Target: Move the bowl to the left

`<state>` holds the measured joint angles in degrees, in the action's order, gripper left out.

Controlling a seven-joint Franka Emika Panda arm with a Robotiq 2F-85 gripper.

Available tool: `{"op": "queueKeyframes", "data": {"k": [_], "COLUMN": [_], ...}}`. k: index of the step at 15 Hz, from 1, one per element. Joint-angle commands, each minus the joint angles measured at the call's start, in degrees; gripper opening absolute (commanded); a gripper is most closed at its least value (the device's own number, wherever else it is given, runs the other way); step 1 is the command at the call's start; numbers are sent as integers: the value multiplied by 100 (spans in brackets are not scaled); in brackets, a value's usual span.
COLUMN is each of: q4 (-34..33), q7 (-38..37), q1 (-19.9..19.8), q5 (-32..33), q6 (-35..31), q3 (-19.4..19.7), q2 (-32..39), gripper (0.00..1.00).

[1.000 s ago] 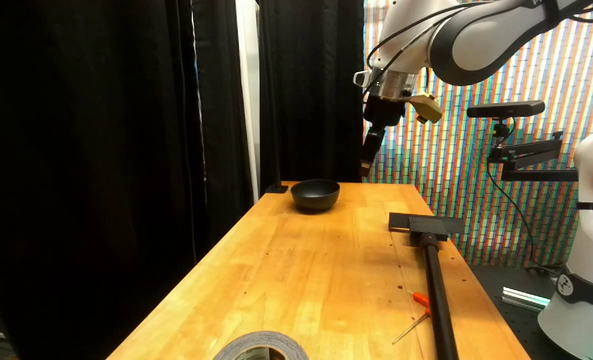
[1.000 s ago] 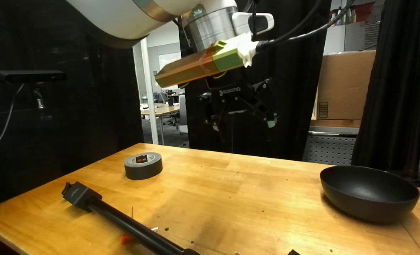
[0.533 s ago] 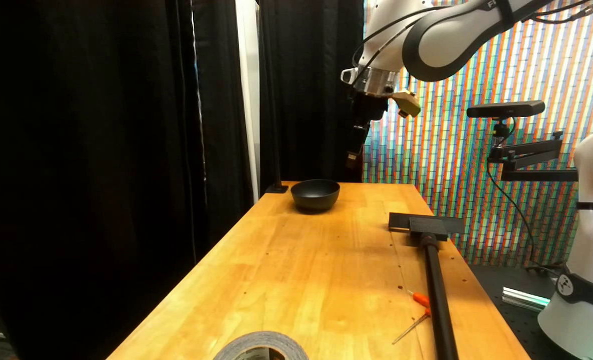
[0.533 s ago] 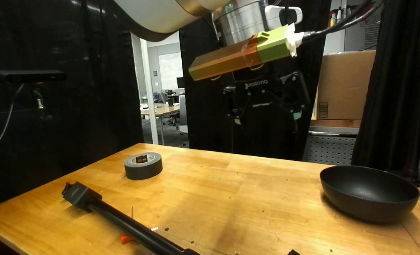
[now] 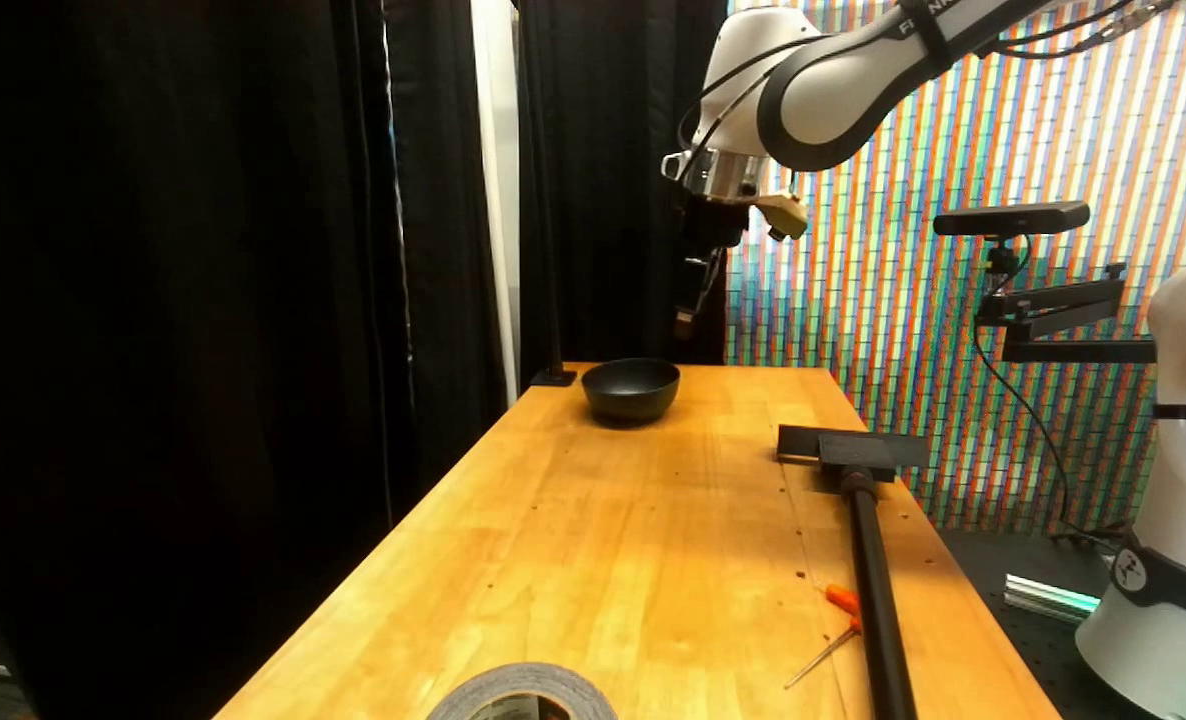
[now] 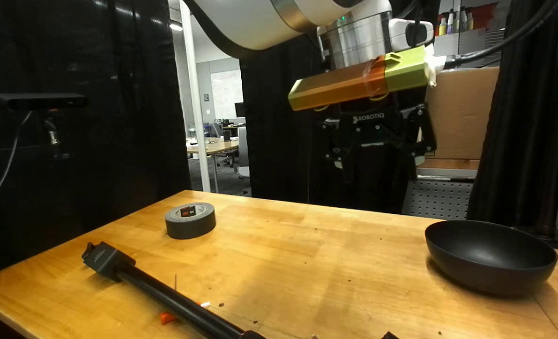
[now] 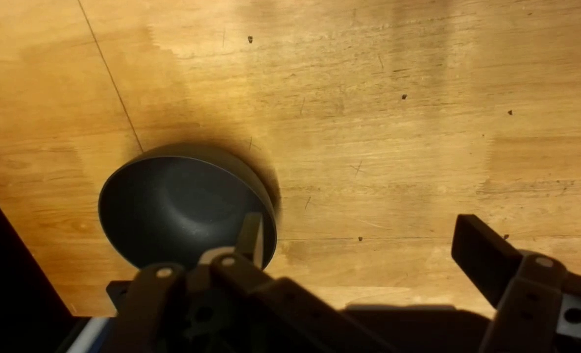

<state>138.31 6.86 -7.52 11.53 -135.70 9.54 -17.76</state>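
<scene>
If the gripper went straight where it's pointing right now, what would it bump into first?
Probably the wooden tabletop: the open gripper points down at it, slightly tilted. But in the wrist view, one finger overlaps the black bowl, so that finger might clip the bowl first; depth is unclear.

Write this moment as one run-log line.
gripper: open, empty, above table | bowl: upright on table, not grasped | tape roll: flat on table

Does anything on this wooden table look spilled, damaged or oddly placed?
Orange-handled tools look stray: they point different ways, partly hidden by the long black pole. The brown wooden tabletop has small dark marks. The round black bowl sits upright; no spill shows.
</scene>
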Motion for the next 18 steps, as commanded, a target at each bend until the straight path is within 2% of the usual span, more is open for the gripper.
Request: {"op": "queueKeyframes", "data": {"k": [1,18], "q4": [-324,-1388], "q7": [255,866], "q1": [5,-129], "q5": [-246,-779], "q6": [21,165], "q3": [67,304], "q2": [256,1456], "gripper": [100,100]}}
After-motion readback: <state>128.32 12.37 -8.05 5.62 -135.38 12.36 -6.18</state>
